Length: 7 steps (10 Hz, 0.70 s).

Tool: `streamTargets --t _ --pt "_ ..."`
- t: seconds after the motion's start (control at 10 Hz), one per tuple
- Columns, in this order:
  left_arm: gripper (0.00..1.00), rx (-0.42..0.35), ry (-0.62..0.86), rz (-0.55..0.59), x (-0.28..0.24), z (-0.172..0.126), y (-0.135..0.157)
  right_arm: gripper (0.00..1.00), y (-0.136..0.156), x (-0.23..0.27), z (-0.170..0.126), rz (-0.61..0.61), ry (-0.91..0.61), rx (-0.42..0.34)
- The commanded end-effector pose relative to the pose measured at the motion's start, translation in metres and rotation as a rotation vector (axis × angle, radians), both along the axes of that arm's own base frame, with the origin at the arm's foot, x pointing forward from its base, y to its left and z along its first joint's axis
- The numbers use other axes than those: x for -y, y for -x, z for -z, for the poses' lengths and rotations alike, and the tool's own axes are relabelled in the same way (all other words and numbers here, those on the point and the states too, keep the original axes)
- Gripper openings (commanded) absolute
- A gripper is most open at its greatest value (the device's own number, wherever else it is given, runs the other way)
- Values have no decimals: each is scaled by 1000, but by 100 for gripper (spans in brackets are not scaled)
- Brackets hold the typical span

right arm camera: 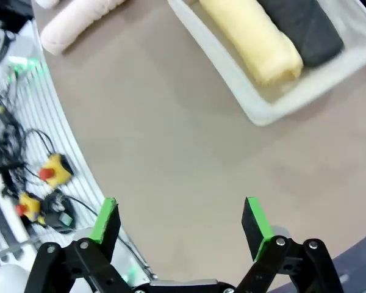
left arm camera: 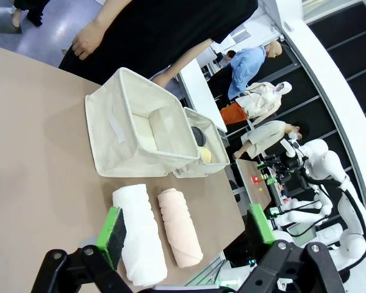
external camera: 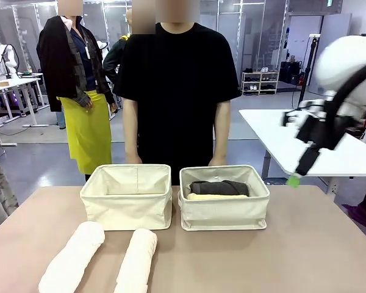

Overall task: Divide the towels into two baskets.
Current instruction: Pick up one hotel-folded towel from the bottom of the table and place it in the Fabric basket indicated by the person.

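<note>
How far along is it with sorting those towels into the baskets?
About halfway. Done: the grey towel and the yellow towel lie together in the right basket. In hand: nothing; both arms' jaws stand open and empty. Left: the left white towel and the right white towel lie on the table before the left basket, which holds nothing.

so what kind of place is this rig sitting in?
Probably a robotics lab or test hall, not a home: a yellow box with a red button, likely an emergency stop, and loose black cables beside the brown tabletop, plus a white worktable on an open grey floor.
</note>
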<state>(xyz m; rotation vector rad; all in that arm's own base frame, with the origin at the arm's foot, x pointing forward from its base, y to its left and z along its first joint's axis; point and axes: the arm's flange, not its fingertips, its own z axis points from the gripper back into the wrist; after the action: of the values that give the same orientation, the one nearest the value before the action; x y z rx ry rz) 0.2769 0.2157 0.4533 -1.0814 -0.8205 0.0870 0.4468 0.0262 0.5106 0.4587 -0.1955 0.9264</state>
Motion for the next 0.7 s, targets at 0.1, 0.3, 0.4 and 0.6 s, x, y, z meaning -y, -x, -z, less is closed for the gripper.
streamTargets --t 0.1,0.3,0.4,0.6 --pt "100 6 5 -2 -1 -1 2 100 20 107 20 79 -316 -72" --pt "100 6 5 -2 -1 -1 2 100 37 182 55 196 -509 -70" --pt "100 6 5 -2 -1 -1 2 100 52 209 79 255 -567 -94" --pt "100 6 5 -2 -1 -1 2 100 89 250 119 343 -668 -125"
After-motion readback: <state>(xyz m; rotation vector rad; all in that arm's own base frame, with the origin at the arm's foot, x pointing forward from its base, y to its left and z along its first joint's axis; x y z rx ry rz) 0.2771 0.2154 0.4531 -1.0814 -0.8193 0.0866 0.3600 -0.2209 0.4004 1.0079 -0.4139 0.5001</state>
